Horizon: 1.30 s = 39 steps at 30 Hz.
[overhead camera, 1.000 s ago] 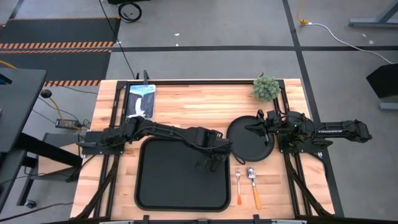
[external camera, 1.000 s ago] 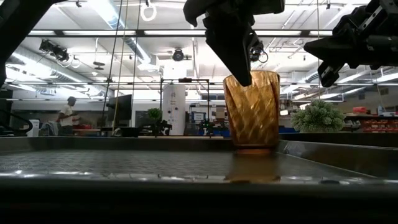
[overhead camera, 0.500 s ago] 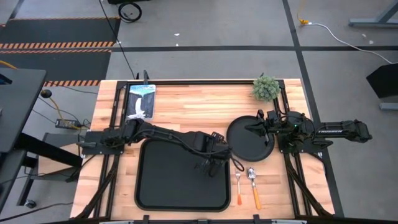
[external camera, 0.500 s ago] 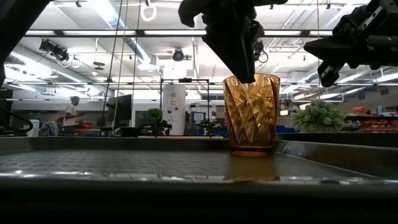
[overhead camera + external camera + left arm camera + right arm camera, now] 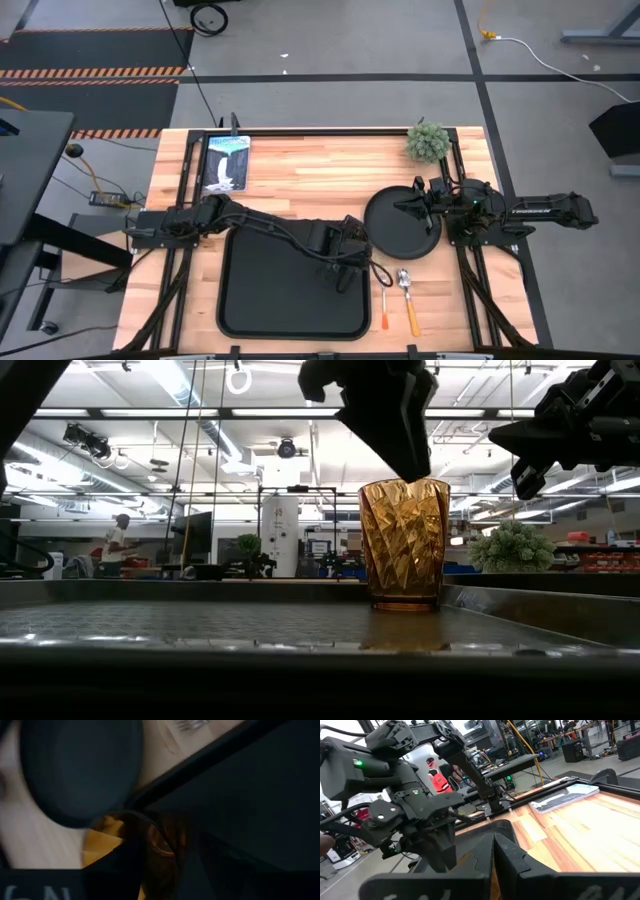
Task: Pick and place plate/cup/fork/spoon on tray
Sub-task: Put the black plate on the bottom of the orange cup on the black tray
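The amber cup [image 5: 405, 545] stands upright on its base on the black tray [image 5: 270, 300], near the tray's right rim. My left gripper [image 5: 405, 455] hangs open just above the cup's rim, and in the left wrist view the cup [image 5: 162, 842] shows between its dark fingers. From the high view the gripper [image 5: 345, 258] hides the cup. The round black plate [image 5: 402, 225] lies on the table right of the tray. My right gripper [image 5: 402, 207] hovers shut above the plate, holding nothing. The fork [image 5: 382, 298] and the spoon [image 5: 408, 298] lie side by side near the front, right of the tray.
A small potted plant [image 5: 428, 142] stands at the table's far right. A blue and white packet [image 5: 226, 163] lies at the far left. Bare wood stretches along the far half between them. A person [image 5: 122, 540] stands far off in the room.
My left gripper has opened and let go of the cup, then risen a little so that its finger no longer reaches down past the rim. The cup has settled upright onto the tray. My right arm has kept still.
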Tool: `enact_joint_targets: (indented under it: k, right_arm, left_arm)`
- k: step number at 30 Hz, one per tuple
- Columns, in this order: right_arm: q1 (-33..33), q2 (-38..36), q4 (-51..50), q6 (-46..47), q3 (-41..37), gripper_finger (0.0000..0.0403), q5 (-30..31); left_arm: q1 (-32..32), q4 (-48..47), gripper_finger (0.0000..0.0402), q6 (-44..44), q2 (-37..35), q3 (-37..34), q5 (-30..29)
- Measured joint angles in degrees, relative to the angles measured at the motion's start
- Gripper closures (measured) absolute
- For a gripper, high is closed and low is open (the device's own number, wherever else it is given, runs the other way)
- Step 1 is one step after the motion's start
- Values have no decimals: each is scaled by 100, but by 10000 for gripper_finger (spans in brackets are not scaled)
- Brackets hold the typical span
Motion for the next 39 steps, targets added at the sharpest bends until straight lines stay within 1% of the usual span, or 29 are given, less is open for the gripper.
enact_joint_targets:
  k: [4,10,14,17,18,20,24,32,36,39]
  right_arm:
    - [-1,0,0,-2,0,383,1]
    - [0,0,0,-2,0,383,0]
    - [0,0,-2,-2,0,383,1]
    - [-2,0,-2,-2,0,383,0]
    - [0,0,6,-2,0,383,0]
    - [-1,16,6,-2,0,383,15]
    - [0,54,69,-1,0,383,5]
    - [-2,83,121,-2,0,383,2]
    - [-2,83,129,-1,0,383,0]
    - [-1,81,129,-2,0,383,2]
  left_arm:
    - [-131,373,207,140,0,-2,-327]
    - [-273,1423,213,232,0,-2,-323]
    - [-255,2155,218,89,70,-10,-316]
    - [-193,2725,223,59,244,-76,-313]
    - [-182,2665,225,48,280,-103,-320]
    - [-164,3021,229,-18,441,-94,-314]
    - [-136,3269,230,-18,633,-92,-314]
    - [-186,3336,230,270,826,-90,-617]
    - [-191,3579,230,306,833,-85,-527]
    - [-181,3688,230,456,835,86,-505]
